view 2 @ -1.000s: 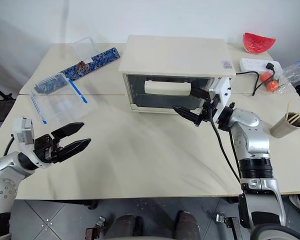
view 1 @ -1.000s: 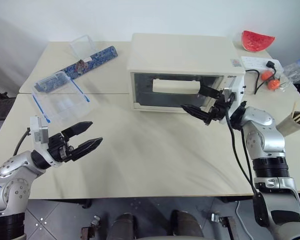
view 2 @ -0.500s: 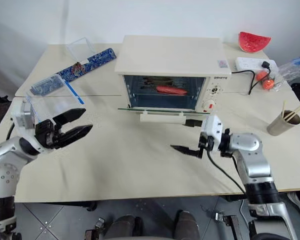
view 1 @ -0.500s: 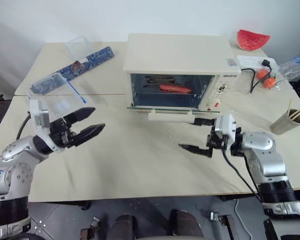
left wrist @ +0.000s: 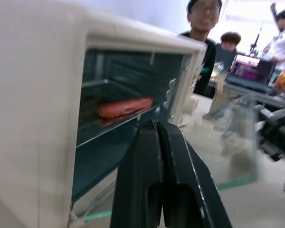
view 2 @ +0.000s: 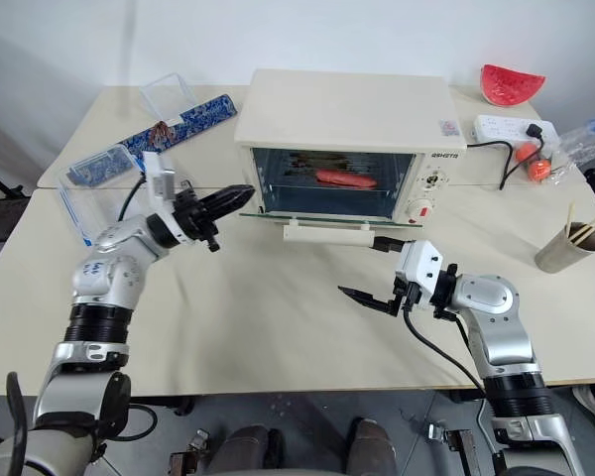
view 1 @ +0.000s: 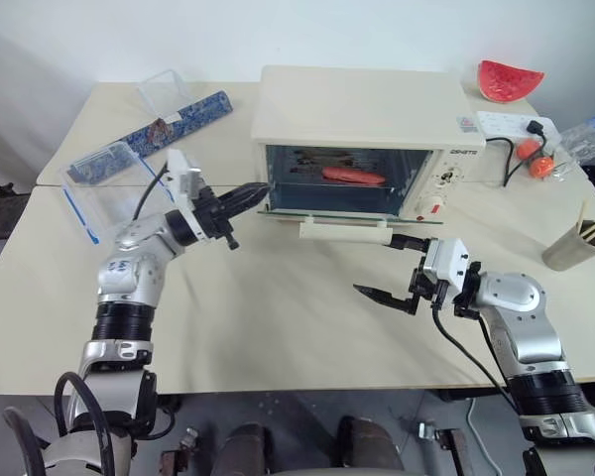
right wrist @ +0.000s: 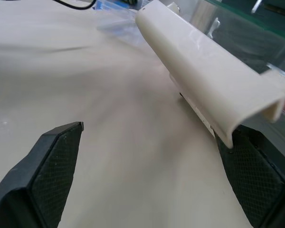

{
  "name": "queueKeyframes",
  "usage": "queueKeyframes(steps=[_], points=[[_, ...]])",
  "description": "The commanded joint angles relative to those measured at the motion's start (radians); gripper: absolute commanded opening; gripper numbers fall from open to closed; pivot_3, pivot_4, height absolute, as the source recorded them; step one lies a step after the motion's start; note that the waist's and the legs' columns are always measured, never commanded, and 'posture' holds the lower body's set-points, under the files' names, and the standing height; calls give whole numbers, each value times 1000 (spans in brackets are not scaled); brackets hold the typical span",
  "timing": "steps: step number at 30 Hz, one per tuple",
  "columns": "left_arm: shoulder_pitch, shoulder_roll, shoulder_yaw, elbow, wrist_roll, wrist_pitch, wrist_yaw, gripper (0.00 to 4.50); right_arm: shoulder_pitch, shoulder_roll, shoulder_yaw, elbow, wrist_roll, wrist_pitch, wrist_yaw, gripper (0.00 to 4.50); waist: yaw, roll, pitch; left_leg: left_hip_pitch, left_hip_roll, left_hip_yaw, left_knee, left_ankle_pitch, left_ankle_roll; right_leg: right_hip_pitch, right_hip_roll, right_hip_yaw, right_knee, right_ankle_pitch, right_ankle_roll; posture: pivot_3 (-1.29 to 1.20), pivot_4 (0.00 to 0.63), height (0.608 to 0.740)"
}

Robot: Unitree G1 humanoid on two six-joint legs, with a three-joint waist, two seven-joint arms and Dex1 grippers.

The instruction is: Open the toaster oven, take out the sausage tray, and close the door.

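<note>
Cream-white and boxy, the toaster oven sits mid-table in the left eye view, its door only partly lowered and the bar handle jutting toward the robot. Inside, a red sausage lies on the sausage tray, not yet taken out. The left gripper has its fingers pressed together, tips at the left corner of the opening, probably moving in to push the door further down. The right gripper hangs just in front of the handle with fingers spread wide, holding nothing, one finger still at the handle's right end.

The right eye view shows the same layout.

In the left wrist view, the closed black fingers point over the partly lowered glass into the cavity toward the sausage.

In the right wrist view, the handle lies between the wide-apart pads; I cannot tell whether it touches one.

Half a second ago the left gripper stood open and well left of the oven; it has since shut and swung in. The right gripper has stayed near the handle.
</note>
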Motion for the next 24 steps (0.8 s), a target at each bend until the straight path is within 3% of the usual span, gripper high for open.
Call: queueKeyframes(steps=[1,6,9,14,19,24], points=[[-48,-43,-11,69,37,-69,-11,29,29,-23,-29,-63,0,-23,-19,4500,0,0,0,0,0,0,0,0,0,0,0,0,0,0,0,0,150,740],[-40,-55,-37,99,59,-71,-85,29,205,-70,-106,-164,-1,-4,-78,4500,9,-1,0,0,0,0,0,0,0,0,0,-1,0,0,0,0,150,740],[-2,-33,-63,64,77,-55,-134,29,415,-103,-231,-203,1,4,-124,4500,26,-1,1,-1,0,-1,-1,0,1,0,0,-1,-2,0,0,0,150,740],[67,-13,-84,37,114,-69,-135,29,562,-106,-406,-228,-53,-4,-279,4500,22,-1,1,-1,0,1,1,0,1,1,0,-1,-2,0,0,0,150,740],[104,-16,-82,35,136,-96,-121,29,484,-125,-422,-287,-99,26,-378,4500,15,-1,1,0,1,2,7,0,1,1,0,2,0,0,-1,0,150,740],[149,-22,-58,17,134,-162,-116,29,207,-85,-209,-376,-258,240,-521,4500,0,-1,1,1,2,2,10,0,2,0,0,5,3,1,-2,0,150,740]])
